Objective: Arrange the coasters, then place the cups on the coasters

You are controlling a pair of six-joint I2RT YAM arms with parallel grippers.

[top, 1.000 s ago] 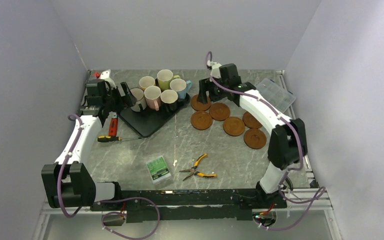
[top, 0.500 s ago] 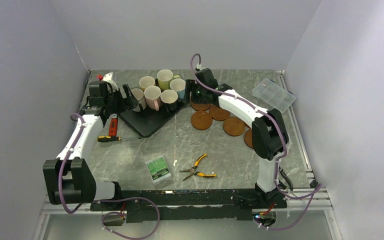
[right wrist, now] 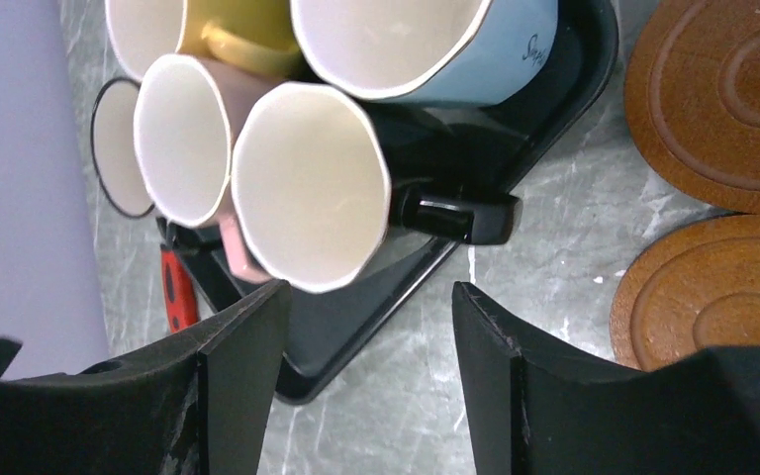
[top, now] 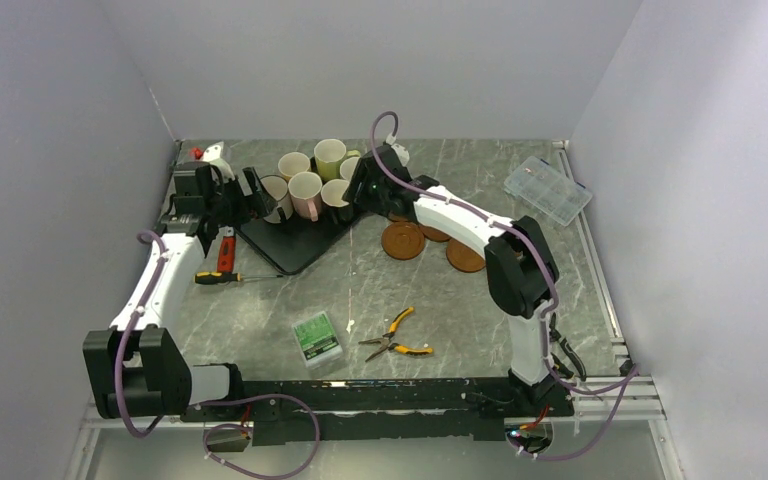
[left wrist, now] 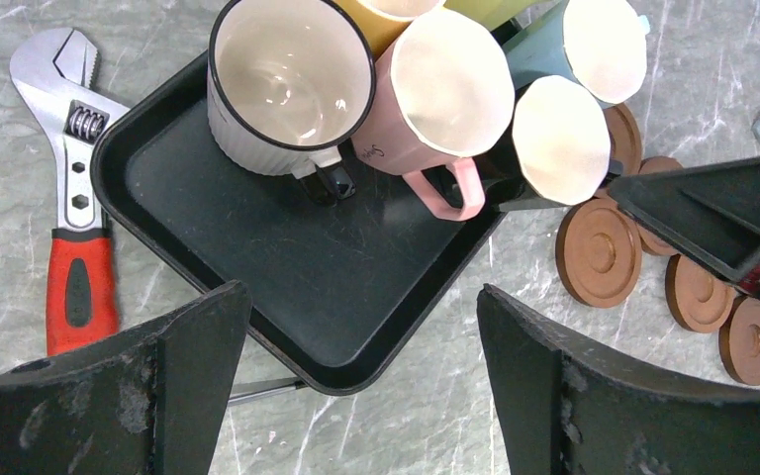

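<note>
Nearest the arm bases, a small green box [top: 317, 337] and yellow-handled pliers [top: 394, 337] lie on the grey table [top: 420, 300], well apart from the work. Farther in on the left, a screwdriver [top: 222, 277] and a red-handled wrench [left wrist: 74, 198] lie close to the black tray [left wrist: 287, 267]. The left gripper [left wrist: 356, 307] hovers at the tray's left edge, jaws spread wide with nothing between them. The cups [top: 310, 180] stand bunched at the tray's far end, touching one another. The cream-white cup [left wrist: 292, 84] is on the left, the pink cup [left wrist: 445, 99] is next to it, then comes the black cup [left wrist: 554, 139], with the light blue cup [right wrist: 426, 49] behind. The right gripper [right wrist: 366, 297] reaches across from the right toward the black cup, jaws apart and empty, and the cup's handle [right wrist: 455, 216] is just past its fingertips. Its arm hides several of the coasters [top: 402, 240], which lie flat and close together on the table right of the tray. A clear plastic box [top: 547, 189] sits at the far right.
</note>
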